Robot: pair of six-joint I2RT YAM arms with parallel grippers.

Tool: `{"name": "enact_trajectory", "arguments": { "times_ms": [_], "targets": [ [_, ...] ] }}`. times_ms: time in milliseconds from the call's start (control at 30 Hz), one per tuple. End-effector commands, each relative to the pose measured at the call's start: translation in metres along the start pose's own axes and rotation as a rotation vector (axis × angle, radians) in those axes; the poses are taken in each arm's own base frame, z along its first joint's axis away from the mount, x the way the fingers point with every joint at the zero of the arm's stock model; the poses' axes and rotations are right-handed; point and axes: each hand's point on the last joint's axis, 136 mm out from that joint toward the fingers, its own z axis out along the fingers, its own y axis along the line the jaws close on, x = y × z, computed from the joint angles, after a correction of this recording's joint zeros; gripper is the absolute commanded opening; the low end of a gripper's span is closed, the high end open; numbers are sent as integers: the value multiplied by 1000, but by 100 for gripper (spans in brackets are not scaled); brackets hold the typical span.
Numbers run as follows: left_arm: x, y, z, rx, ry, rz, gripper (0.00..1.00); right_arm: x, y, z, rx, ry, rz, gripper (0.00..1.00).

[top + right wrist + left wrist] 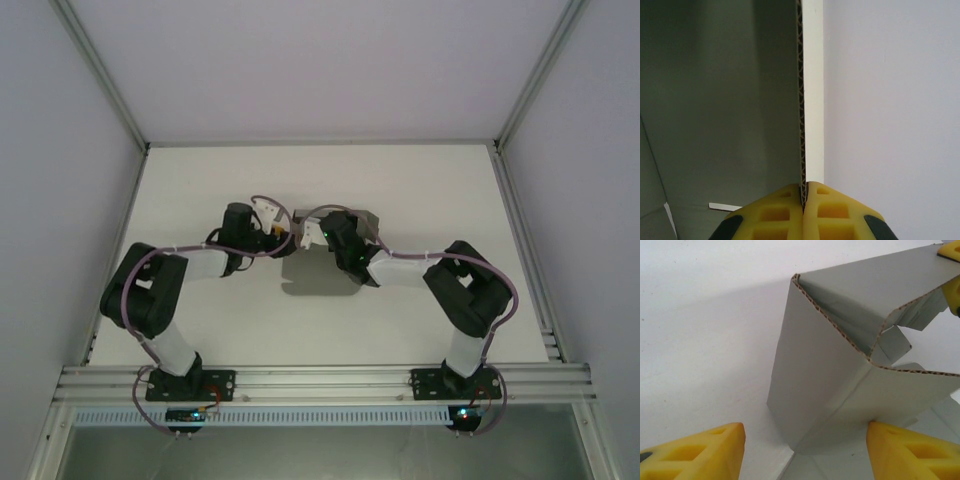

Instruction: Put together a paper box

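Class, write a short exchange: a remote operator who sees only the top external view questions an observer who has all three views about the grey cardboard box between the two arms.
Operator: From above, the arms cover part of the paper box. Is the right end effector gripping it?
Observer: Yes. The right wrist view shows it shut on the corrugated edge of an upright panel.
Operator: And the left end effector?
Observer: Open. In the left wrist view its fingers straddle a folded-up wall, and the one at the picture's left stands clear of the card.
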Motion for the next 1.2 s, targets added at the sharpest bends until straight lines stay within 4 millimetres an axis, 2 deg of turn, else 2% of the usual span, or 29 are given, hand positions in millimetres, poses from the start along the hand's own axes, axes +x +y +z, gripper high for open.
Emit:
{"name": "enact_trajectory", "arguments": {
  "times_ms": [0,233,333,600,833,900,1167],
  "targets": [
    [-22,-2,7,-19,-75,61,64,-1,1,-5,-20,-3,30,0],
    [-19,-3,15,-61,-85,99,62,-5,7,-8,-17,-12,33,0],
    [-21,-1,17,-88,-105,102,54,-6,10,-11,-12,0,19,0],
    [-27,1,22,-114,-160,114,42,-10,22,-13,-47,-21,14,0],
    [-29,-2,26,-111,-198,137,40,-13,33,-14,-119,-65,22,0],
    [-28,-6,29,-90,-196,153,43,-15,37,-15,-149,-84,19,0],
    [-28,-9,39,-76,-187,152,43,-16,40,-12,-167,-93,27,0]
  ]
}}
